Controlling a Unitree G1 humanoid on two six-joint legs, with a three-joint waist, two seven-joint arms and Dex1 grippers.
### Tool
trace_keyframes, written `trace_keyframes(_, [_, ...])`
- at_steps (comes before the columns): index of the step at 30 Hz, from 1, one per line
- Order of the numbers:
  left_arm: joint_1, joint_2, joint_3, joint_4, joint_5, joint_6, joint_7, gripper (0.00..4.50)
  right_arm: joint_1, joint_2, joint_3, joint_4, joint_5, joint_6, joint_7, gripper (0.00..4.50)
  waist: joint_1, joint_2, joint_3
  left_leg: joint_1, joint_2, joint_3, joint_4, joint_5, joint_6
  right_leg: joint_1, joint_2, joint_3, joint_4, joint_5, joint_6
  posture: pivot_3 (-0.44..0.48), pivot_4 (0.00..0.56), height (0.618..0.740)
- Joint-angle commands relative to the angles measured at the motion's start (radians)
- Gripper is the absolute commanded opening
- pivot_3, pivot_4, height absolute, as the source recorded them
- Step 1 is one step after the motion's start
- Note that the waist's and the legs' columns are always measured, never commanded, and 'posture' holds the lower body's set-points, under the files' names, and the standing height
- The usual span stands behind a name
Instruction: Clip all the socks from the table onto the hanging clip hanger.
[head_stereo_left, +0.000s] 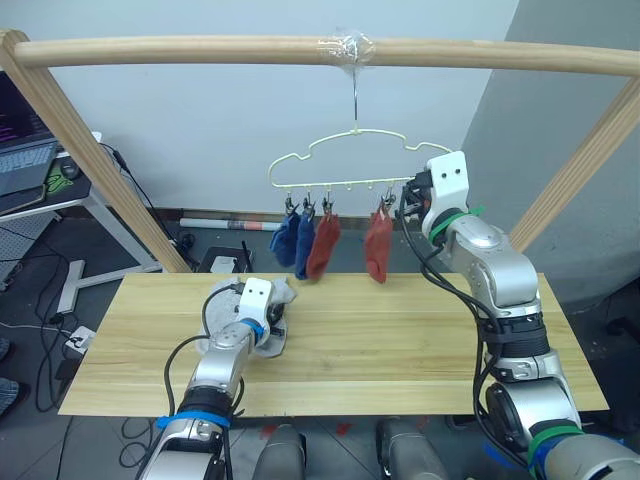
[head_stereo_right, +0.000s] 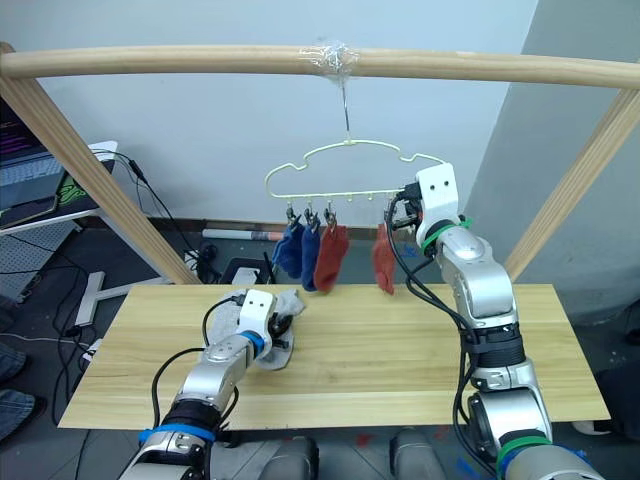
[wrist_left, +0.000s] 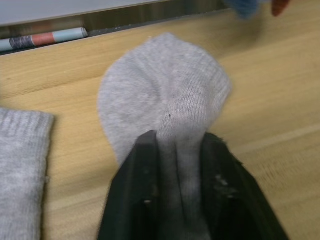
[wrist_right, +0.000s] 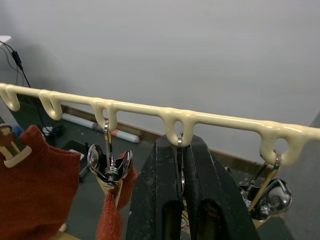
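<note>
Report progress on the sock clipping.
Done: two blue socks and two red socks hang from the clip hanger. In hand: left gripper pinches one grey sock; right gripper grips an empty clip. Left: both grey socks, including the second on the table.

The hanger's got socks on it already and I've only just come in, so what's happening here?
The robot is clipping socks onto the hanger. Two blue socks and two red socks already hang from it. The left gripper is shut on a grey sock on the table, with a second grey sock beside it. The right gripper is up at the hanger, shut on a clip.
</note>
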Motion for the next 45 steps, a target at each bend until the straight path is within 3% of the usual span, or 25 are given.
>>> trace_keyframes(1, [0.063,-0.015,-0.043,-0.122,-0.003,0.004,-0.050,0.02,-0.030,0.009,-0.083,-0.038,0.068,0.107,-0.018,0.00,0.000,0.000,0.000,0.000,0.000,0.000,0.000,0.000,0.000,0.000,0.000,0.000,0.000,0.000,0.000,0.021,0.160,0.740])
trace_keyframes(8, [0.177,-0.062,-0.082,-0.442,-0.135,0.064,-0.191,0.02,-0.091,0.042,-0.206,-0.051,0.177,0.302,-0.072,0.00,0.001,0.000,0.000,-0.001,0.000,0.000,0.000,0.000,0.000,-0.001,0.000,0.000,0.000,0.000,-0.001,0.024,0.160,0.740])
trace_keyframes(14, [0.134,-0.067,-0.158,-0.636,-0.156,-0.016,-0.283,0.02,-0.214,0.087,-0.414,-0.029,0.275,0.553,-0.168,0.00,0.001,0.000,0.000,-0.001,0.000,0.000,0.000,0.000,0.000,-0.001,0.000,0.000,0.000,-0.001,-0.001,0.019,0.162,0.740])
trace_keyframes(22, [0.028,-0.134,-0.203,-0.636,-0.160,-0.041,-0.279,0.02,-0.331,0.180,-0.630,-0.069,0.276,0.819,-0.265,0.00,-0.003,0.001,0.000,-0.002,0.000,0.000,0.000,0.000,0.001,-0.001,0.000,0.000,-0.001,-0.001,-0.002,0.015,0.162,0.740])
trace_keyframes(26, [-0.013,-0.164,-0.209,-0.597,-0.163,-0.047,-0.267,0.02,-0.346,0.221,-0.687,-0.086,0.266,0.844,-0.307,0.00,-0.003,0.001,0.000,-0.002,0.000,0.000,0.000,-0.001,0.001,-0.001,0.000,0.000,-0.001,-0.001,-0.002,-0.010,0.159,0.740])
trace_keyframes(45, [0.009,-0.136,-0.213,-0.611,-0.217,-0.007,-0.345,0.02,-0.336,0.235,-0.719,-0.114,0.294,0.844,-0.375,0.00,-0.007,0.001,0.000,-0.002,0.000,0.000,0.000,-0.001,0.001,-0.001,0.000,0.000,-0.002,-0.001,-0.002,-0.041,0.163,0.740])
